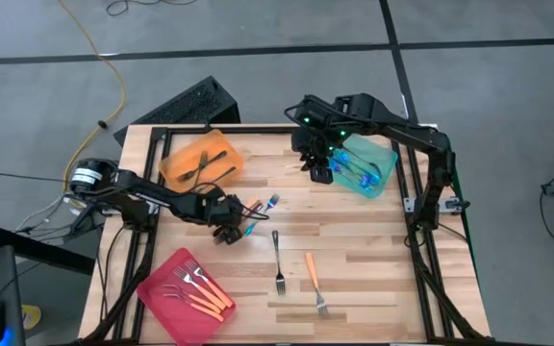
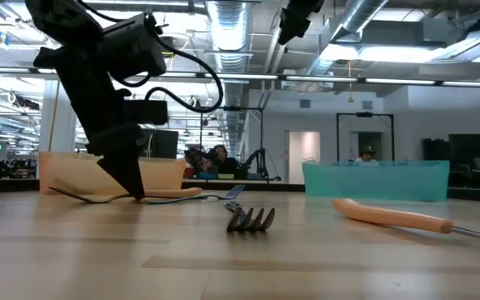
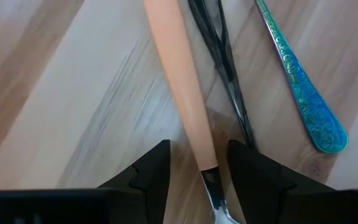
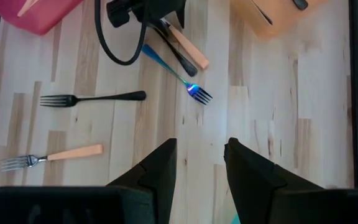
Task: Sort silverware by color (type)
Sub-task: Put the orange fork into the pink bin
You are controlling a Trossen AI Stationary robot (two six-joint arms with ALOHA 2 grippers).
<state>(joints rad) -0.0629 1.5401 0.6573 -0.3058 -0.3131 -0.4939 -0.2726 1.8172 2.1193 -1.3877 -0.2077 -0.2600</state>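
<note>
We're mid-pick on the left: our left gripper (image 3: 197,171) sits down on the table (image 1: 373,250), fingers parted around the orange-handled metal fork (image 3: 178,87), not squeezing yet. Next we need to close and lift cleanly. The dark metal fork (image 3: 219,59) and blue patterned fork (image 3: 297,87) lie right beside it. Right gripper (image 4: 201,162) hovers open, empty, by the teal tray (image 1: 385,178).

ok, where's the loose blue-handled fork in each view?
High: blue-handled fork at mid-table, just right of the left gripper.
Low: centre-left, on the table.
Left wrist: handle beside a dark handle.
Right wrist: mid-table.
Shared landmark: left gripper.
</note>
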